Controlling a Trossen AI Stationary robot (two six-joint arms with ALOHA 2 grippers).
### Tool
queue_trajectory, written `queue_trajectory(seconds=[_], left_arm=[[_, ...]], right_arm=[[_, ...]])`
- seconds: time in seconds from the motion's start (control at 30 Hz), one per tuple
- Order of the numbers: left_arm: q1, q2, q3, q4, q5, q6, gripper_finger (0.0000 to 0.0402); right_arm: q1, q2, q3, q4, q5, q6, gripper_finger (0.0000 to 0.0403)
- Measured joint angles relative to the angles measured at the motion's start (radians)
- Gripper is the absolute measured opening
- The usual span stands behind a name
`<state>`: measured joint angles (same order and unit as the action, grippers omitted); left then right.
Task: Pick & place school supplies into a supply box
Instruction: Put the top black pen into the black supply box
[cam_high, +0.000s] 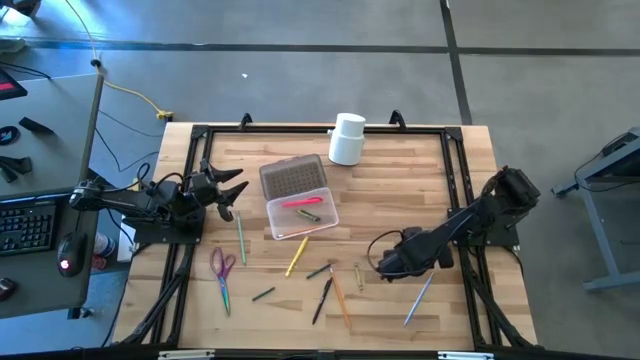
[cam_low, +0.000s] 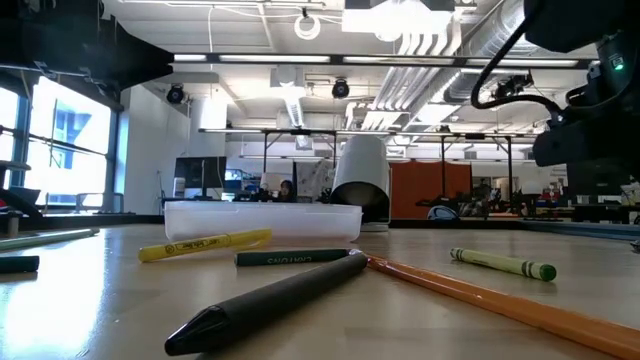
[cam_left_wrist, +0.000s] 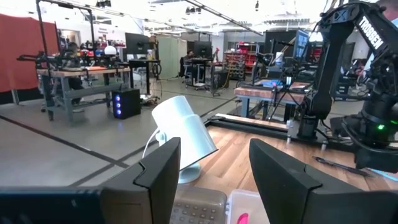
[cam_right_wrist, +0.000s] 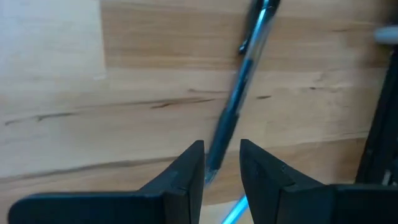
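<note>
From above, we see the right gripper (cam_high: 392, 262) low over the counter (cam_high: 400, 190), the supply box (cam_high: 300, 212) well apart. Our right wrist view shows its fingers (cam_right_wrist: 186, 174) partly open over a silver-blue pen (cam_right_wrist: 239, 93). The left gripper (cam_left_wrist: 211, 180) stands apart, just before the box.

The supply box (cam_high: 301, 212), clear plastic with its grey textured lid (cam_high: 293, 177) hinged open toward the far side, sits mid-surface holding a pink pen (cam_high: 301, 202) and a green one (cam_high: 308, 216). A yellow pen (cam_high: 297, 256), pink-handled scissors (cam_high: 222, 266), an orange pencil (cam_high: 340, 297) and dark pens lie scattered nearer. A silver-blue pen (cam_high: 419, 298) lies near right.
</note>
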<state>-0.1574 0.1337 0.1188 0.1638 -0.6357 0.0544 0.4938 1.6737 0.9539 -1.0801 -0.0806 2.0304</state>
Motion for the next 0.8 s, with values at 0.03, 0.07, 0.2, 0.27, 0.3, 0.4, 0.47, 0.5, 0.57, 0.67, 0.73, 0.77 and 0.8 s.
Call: queue_trajectory(seconds=[0.03,0.07,0.2,0.27,0.3,0.4,0.47,0.5,0.57,0.67,0.73,0.77,0.8], left_arm=[[0.0,0.0,0.0,0.0,0.0,0.0,0.0225],[0.0,0.0,0.0,0.0,0.0,0.0,0.0225],[0.0,0.0,0.0,0.0,0.0,0.0,0.0225],[0.0,0.0,0.0,-0.001,0.0,0.0,0.0225],[0.0,0.0,0.0,0.0,0.0,0.0,0.0225],[0.0,0.0,0.0,-0.001,0.0,0.0,0.0225],[0.0,0.0,0.0,-0.001,0.0,0.0,0.0225],[0.0,0.0,0.0,-0.001,0.0,0.0,0.0225],[0.0,0.0,0.0,-0.001,0.0,0.0,0.0225],[0.0,0.0,0.0,0.0,0.0,0.0,0.0225],[0.0,0.0,0.0,0.001,0.0,0.0,0.0225],[0.0,0.0,0.0,0.003,0.0,0.0,0.0225],[0.0,0.0,0.0,0.003,0.0,0.0,0.0225]], right_arm=[[0.0,-0.002,-0.009,-0.001,0.002,0.001,0.0085],[0.0,-0.002,-0.017,0.002,0.004,0.0,0.0085],[-0.001,-0.002,-0.063,0.098,0.0,-0.013,0.0085],[-0.001,-0.002,-0.085,0.135,-0.005,-0.02,0.0085],[0.0,-0.002,-0.094,0.158,-0.003,-0.029,0.0085],[-0.001,-0.007,-0.121,0.193,-0.004,-0.031,0.0085],[-0.001,-0.007,-0.137,0.2,-0.003,-0.038,0.0085],[-0.003,-0.007,-0.144,0.204,0.0,-0.041,0.0085],[-0.004,-0.007,-0.147,0.209,0.013,-0.064,0.0085],[-0.003,-0.007,-0.148,0.245,0.041,-0.117,0.0083],[-0.003,-0.006,-0.138,0.249,0.05,-0.149,0.0076],[-0.003,-0.004,-0.132,0.243,0.055,-0.15,0.007],[-0.003,-0.003,-0.126,0.234,0.064,-0.148,0.0063]])
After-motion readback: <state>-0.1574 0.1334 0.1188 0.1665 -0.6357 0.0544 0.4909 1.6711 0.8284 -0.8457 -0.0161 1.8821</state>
